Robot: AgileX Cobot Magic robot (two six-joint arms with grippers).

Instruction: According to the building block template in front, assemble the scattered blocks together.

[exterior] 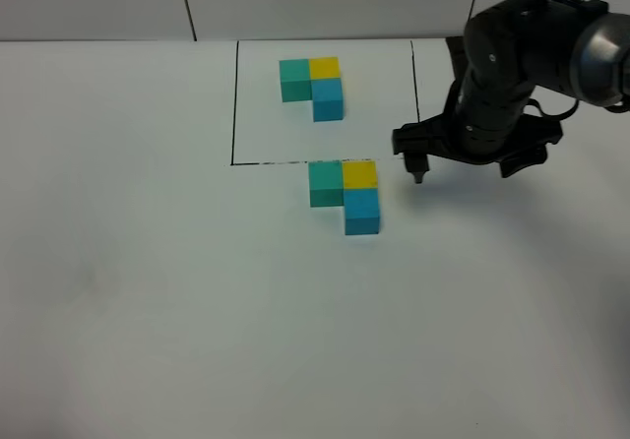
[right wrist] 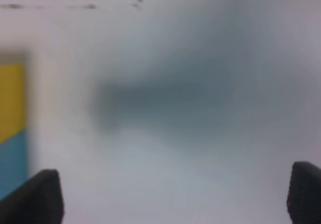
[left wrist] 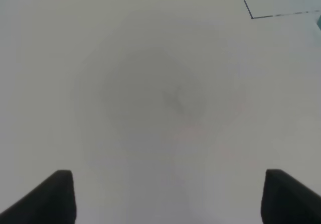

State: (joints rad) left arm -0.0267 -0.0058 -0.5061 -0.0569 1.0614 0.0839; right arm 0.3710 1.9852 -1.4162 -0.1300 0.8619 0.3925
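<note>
On the white worktop (exterior: 148, 291) we see the template (exterior: 313, 85) at the far side: a green cube and a yellow cube side by side with a blue cube below the yellow, all inside a thin black outline (exterior: 234, 104).

Just outside the near edge of that outline sit the loose blocks, already in the same L. The green block (exterior: 325, 183) touches the yellow block (exterior: 360, 174) on its right, and the blue block (exterior: 362, 212) sits against the yellow one on the near side. Both top blocks lie right at the black line.

Our right tool (exterior: 417, 173) hangs just to the right of the yellow block, apart from it, its tip pointing down at the worktop. In the right wrist view its two dark fingertips (right wrist: 45, 196) stand wide apart with nothing between them, so it is released; the yellow and blue blocks show blurred off to one side.

Our left tool (left wrist: 168, 196) is also spread wide and empty over bare worktop, with a corner of the outline in the distance.
</note>
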